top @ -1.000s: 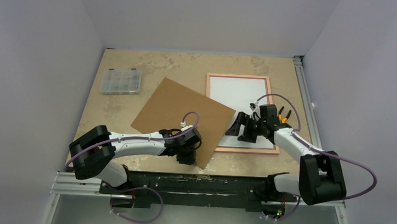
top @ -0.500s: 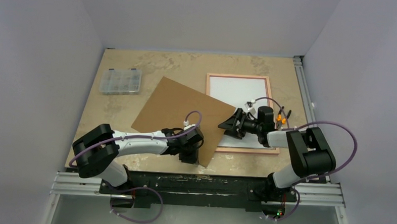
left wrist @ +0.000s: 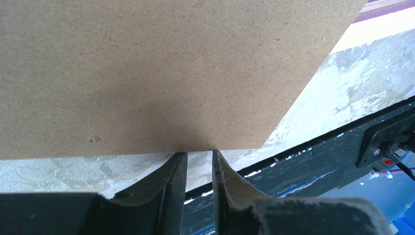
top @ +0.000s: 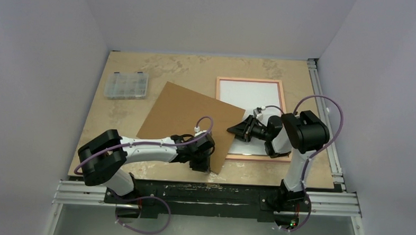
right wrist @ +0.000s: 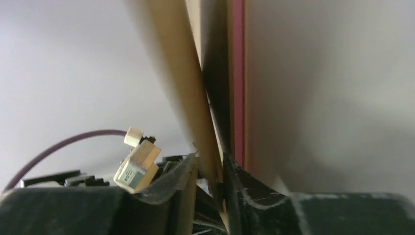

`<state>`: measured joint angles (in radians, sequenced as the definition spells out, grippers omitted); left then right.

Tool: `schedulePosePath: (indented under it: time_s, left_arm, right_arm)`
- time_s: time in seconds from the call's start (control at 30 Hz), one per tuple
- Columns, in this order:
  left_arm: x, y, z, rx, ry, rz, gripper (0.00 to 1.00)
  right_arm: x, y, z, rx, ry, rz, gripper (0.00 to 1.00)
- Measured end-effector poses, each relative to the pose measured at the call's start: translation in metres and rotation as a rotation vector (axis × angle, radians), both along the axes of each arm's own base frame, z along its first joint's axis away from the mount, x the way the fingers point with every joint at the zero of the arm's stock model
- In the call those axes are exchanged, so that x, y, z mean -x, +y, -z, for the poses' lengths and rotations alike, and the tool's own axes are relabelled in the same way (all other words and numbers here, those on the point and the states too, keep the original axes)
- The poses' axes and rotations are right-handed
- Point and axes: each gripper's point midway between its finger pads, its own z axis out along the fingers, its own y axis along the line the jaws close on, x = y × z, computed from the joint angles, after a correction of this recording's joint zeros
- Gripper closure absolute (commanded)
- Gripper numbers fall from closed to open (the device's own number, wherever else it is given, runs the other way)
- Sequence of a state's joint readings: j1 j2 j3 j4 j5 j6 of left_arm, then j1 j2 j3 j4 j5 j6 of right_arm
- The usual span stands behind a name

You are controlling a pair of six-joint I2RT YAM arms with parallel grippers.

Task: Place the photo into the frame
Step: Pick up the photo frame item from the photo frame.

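Note:
The pinkish wooden frame [top: 281, 99] lies flat at the right, and a white sheet [top: 249, 95] fills it, apparently the photo with its plain back up. A brown backing board [top: 187, 116] lies tilted left of the frame, its right corner over the frame's left side. My right gripper [top: 236, 130] [right wrist: 208, 162] is shut on the board's right edge, which runs edge-on [right wrist: 195, 83] between its fingers. The frame's rail [right wrist: 238, 73] shows just beyond. My left gripper [top: 206, 162] [left wrist: 198, 153] has its tips under the board's near edge [left wrist: 147, 73], jaws narrowly apart with nothing between.
A clear plastic organiser box [top: 125, 85] sits at the back left. A metal rail [top: 323, 106] runs along the table's right edge. The black base bar [top: 208, 194] lies along the near edge, close below the board's near corner.
The right arm folded in and its gripper slid left onto the board's right edge, jaws closing from wide to pinched. The board shifted slightly. The left gripper stayed put.

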<state>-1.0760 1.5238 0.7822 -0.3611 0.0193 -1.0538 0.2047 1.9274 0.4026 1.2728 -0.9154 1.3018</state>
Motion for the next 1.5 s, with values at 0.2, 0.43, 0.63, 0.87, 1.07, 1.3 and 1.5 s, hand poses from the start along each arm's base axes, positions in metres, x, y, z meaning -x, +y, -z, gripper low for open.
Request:
schedulePosePath:
  time_s: [0.2,0.43,0.63,0.87,1.07,1.3,1.5]
  left_arm:
    - [0.0,0.0,0.0,0.0,0.0,0.001,0.75]
    - [0.007,0.001,-0.001,-0.008,0.011,0.017,0.69]
    - [0.004,0.005,-0.016,0.014,-0.025,0.006,0.33]
    - [-0.007,0.002,-0.066,0.153,-0.142,-0.024,0.21]
    - [-0.01,0.006,-0.11,0.287,-0.232,-0.043,0.21]
    - [-0.013,0.021,-0.137,0.351,-0.31,-0.083,0.21]
    - [-0.012,0.029,-0.128,0.318,-0.301,-0.098,0.22]
  right_arm:
    - [0.001,0.005,0.01,-0.054,0.068,0.007,1.0]
    - [-0.003,0.006,-0.013,-0.047,-0.058,0.003,1.0]
    - [-0.004,0.005,-0.052,0.035,-0.203,-0.013,1.0]
    - [-0.009,-0.004,-0.106,0.247,-0.344,0.005,1.0]
    - [-0.012,-0.017,-0.158,0.38,-0.451,0.043,1.0]
    - [-0.021,-0.043,-0.224,0.55,-0.564,0.162,1.0]
    - [-0.026,-0.077,-0.283,0.73,-0.691,0.296,1.0]
